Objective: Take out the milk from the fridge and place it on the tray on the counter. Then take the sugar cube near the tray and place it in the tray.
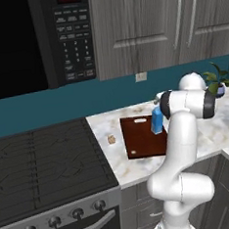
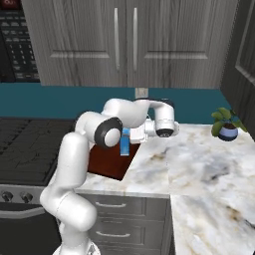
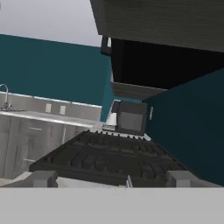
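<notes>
A: Jaws are standing wide apart, nothing clamped. In the hand view the two finger tips point(image 3: 43, 178) are sitting far out at the bottom corners, looking over the black stove top point(image 3: 109, 159).

B: Milk?

A: Milk point(image 1: 157, 120) is standing upright on the tray point(image 1: 140, 138), centre-right of the left base view, partly hidden behind the arm. In the right base view just a blue strip is showing, mid-frame, beside the forearm.

B: Is the gripper touching it?

A: Can't tell; the gripper point(image 3: 112, 180) is sitting close by it, contact hidden by the arm.

B: Risks?

A: Judging here: the carton is tall and narrow, so an open finger brushing it on the way out could be tipping it over. Sugar cube point(image 1: 110, 139) is next, lying on the desk point(image 1: 121, 167) left of the tray, near the stove edge. It's tiny, so a slightly off pinch could be flicking it away or toward the stove.

B: Looks of the things?

A: Carton is bright blue with a gabled top. Cube is pale tan, a speck next to it. Tray is a dark reddish-brown board, flat, far wider than the carton.
</notes>
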